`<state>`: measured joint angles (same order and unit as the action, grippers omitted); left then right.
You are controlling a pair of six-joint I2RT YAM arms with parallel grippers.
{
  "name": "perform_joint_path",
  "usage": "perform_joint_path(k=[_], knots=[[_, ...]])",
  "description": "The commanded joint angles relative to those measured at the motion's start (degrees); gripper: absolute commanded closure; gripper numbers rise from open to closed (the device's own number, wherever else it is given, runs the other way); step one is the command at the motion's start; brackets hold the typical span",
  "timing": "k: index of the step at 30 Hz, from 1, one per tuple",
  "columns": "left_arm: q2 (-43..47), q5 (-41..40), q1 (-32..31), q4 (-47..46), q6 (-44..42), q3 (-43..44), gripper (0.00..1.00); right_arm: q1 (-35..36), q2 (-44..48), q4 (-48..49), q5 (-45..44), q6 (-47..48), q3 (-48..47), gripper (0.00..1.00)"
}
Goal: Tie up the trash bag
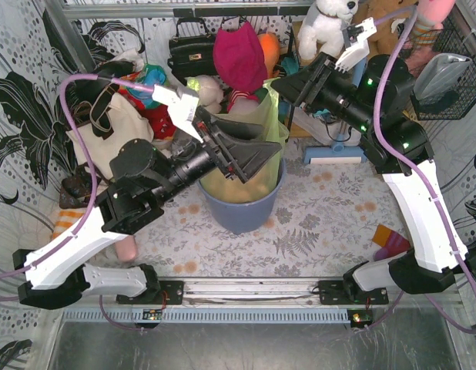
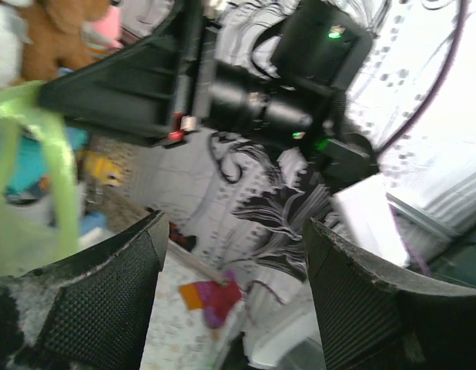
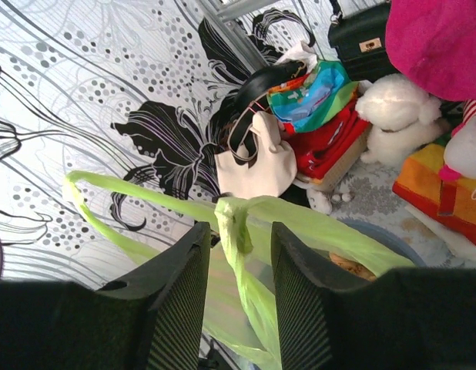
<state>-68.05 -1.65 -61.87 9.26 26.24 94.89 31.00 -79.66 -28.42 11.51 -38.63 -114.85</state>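
Observation:
The trash bag [image 1: 270, 116] is thin lime-green plastic and sits in a round blue-grey bin [image 1: 246, 212], its top pulled up toward the back right. In the right wrist view a twisted strip of the bag [image 3: 236, 254] rises between the fingers of my right gripper [image 3: 239, 231]. The jaws stand apart with a narrow gap on each side of the strip. My right gripper [image 1: 278, 83] hovers at the bag's upper edge. Above the bin's mouth, my left gripper [image 1: 269, 154] is wide open and empty [image 2: 236, 227], with the bag [image 2: 22, 223] off to its left.
A cream tote bag [image 1: 119, 127], a black handbag [image 1: 190, 48], a magenta soft toy [image 1: 239, 55] and a white plush [image 1: 324, 23] crowd the back. A wire basket [image 1: 446, 77] stands at the far right. An orange-and-purple sock [image 1: 388, 239] lies near the right arm.

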Motion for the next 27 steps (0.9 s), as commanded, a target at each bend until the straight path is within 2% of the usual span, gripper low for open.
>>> perform_joint_path(k=[1, 5, 8, 13, 16, 20, 27], knots=[[3.71, -7.52, -0.37, -13.45, -13.5, -8.46, 0.2, 0.2, 0.09, 5.21, -0.2, -1.94, 0.3, 0.63], [5.95, -6.06, -0.36, -22.46, -20.9, -16.0, 0.2, 0.22, -0.7, 6.21, 1.67, -2.73, 0.47, 0.64], [6.0, -6.28, -0.36, -26.28, -24.52, -18.6, 0.2, 0.24, -0.78, 6.62, 1.69, -2.93, 0.82, 0.69], [4.34, -8.61, -0.37, -27.48, -28.58, -19.51, 0.27, 0.22, -0.52, 6.8, 1.48, -2.79, 1.16, 0.85], [3.82, -9.66, -0.37, -28.69, -29.72, -20.35, 0.3, 0.2, -0.5, 6.75, 1.92, -2.85, 1.25, 0.86], [3.07, -11.55, -0.36, -29.91, -30.6, -20.84, 0.33, 0.2, -0.28, 6.8, 2.12, -3.02, 1.22, 1.0], [1.29, -12.58, 1.48, -31.07, -32.85, -19.9, 0.29, 0.21, -0.17, 7.35, 2.75, -3.64, -0.83, 1.0]])
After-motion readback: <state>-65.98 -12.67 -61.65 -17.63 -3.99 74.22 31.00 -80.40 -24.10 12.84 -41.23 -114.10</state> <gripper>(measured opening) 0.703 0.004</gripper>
